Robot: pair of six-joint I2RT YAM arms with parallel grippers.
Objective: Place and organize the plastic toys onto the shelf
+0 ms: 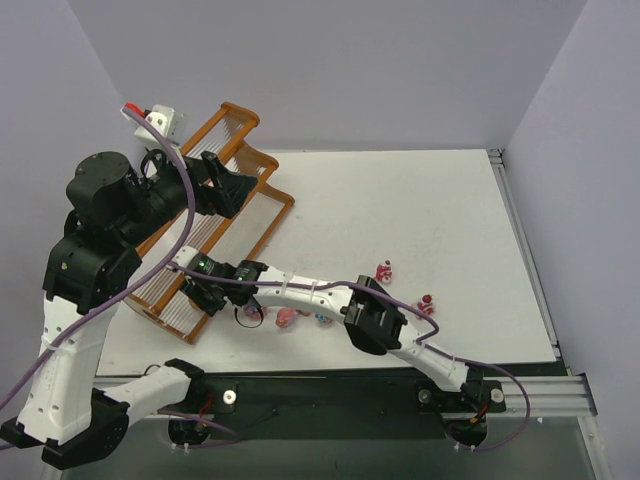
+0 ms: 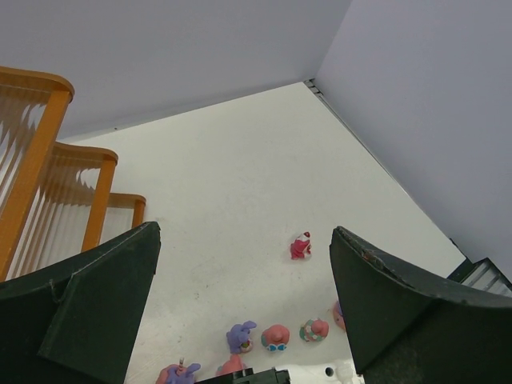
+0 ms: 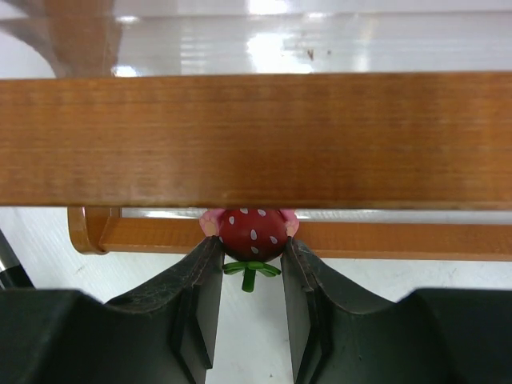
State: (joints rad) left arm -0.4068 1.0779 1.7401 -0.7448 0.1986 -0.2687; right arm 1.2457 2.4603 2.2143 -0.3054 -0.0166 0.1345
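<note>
My right gripper (image 3: 251, 258) is shut on a pink figurine with a red strawberry body and green stem (image 3: 252, 232). It holds it against the front rail of the orange-brown shelf (image 3: 256, 140). In the top view this gripper (image 1: 197, 288) is at the shelf's lowest tier (image 1: 215, 300). My left gripper (image 1: 228, 186) is open and empty, raised over the shelf's right side. Its view (image 2: 246, 232) looks down on loose toys: a red-pink one (image 2: 301, 246), a purple one (image 2: 240, 337), and several pink ones (image 2: 274, 337), (image 2: 314, 330). From above, toys lie at the table's front (image 1: 287, 317), (image 1: 384, 270), (image 1: 427, 303).
The shelf's stepped side frame (image 2: 100, 196) stands at the left of the left wrist view. A small white box (image 1: 162, 122) sits on my left wrist. The right arm (image 1: 310, 295) stretches low across the front of the table, over some toys. Grey walls enclose the back and right.
</note>
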